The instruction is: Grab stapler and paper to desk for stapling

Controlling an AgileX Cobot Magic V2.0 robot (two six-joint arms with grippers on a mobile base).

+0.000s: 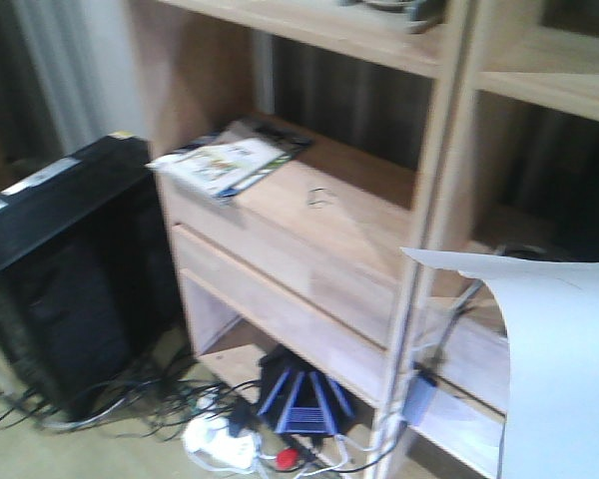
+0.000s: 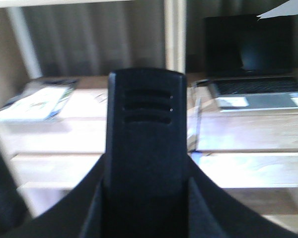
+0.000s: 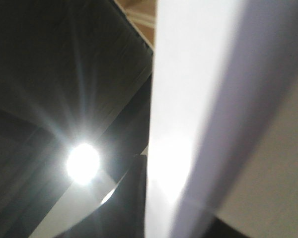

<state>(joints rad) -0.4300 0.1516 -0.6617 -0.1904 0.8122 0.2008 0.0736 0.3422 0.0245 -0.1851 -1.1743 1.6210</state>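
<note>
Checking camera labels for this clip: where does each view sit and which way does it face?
Front camera: raised, looking down at the desk with a magazine; no arm shows.
Left wrist: facing desk and laptop; a blurred black part fills centre.
Right wrist: against the paper; glare.
Shared: front and left wrist show magazine, paper.

Desk (image 1: 319, 225): light wood plank top, blurred. An upright post (image 1: 429, 230) rises from its front edge.

- Left of post, at the far left corner: booklets (image 1: 230, 160) stacked flat, one corner overhanging the edge.
- Between booklets and post: small dark squiggle (image 1: 321, 198) on bare wood; can't tell what it is.
- Right of post: open laptop (image 2: 253, 74) toward the back.

Floor (image 1: 80, 449), below and left of post:
- Black PC tower (image 1: 65, 269) well left, beside the desk's end.
- Loose cables (image 1: 150, 394), white power strip (image 1: 220, 444).
- Black box with blue stripes (image 1: 301, 397) under the desk.
</note>
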